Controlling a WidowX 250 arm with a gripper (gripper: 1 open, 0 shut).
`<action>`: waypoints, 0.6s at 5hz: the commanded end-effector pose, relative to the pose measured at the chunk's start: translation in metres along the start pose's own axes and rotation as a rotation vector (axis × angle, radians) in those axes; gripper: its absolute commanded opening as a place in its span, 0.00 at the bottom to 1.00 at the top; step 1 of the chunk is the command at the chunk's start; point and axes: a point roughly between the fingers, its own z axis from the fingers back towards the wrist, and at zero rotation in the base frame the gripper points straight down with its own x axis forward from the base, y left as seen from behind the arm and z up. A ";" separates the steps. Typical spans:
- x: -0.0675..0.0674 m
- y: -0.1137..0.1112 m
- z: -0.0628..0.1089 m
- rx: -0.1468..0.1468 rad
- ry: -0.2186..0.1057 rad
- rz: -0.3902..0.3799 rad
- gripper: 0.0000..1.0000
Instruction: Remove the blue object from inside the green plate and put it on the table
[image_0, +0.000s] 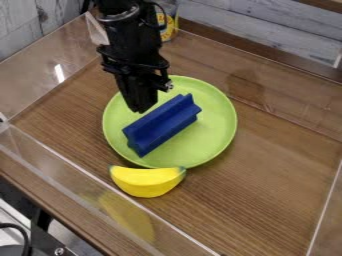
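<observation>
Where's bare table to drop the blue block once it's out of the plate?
Widest bare table is right of the green plate, out to the acrylic wall. Another patch lies left of the plate, toward the left wall. The near side is crowded: the yellow banana toy sits against the plate's rim. The blue object lies in the plate, the end effector beside its upper-left side.

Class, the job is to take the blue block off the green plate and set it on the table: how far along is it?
Nothing looks done yet: the blue block lies inside the green plate. In hand: the gripper points down over the plate beside the block's upper-left side, not holding it. Left: grasp the block, lift it out and set it on the table, clear of the yellow banana toy.
</observation>
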 end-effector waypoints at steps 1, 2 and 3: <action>0.009 0.004 0.013 0.020 -0.055 -0.003 1.00; 0.010 0.004 0.012 0.018 -0.054 -0.002 0.00; 0.011 0.004 0.010 0.017 -0.052 -0.005 1.00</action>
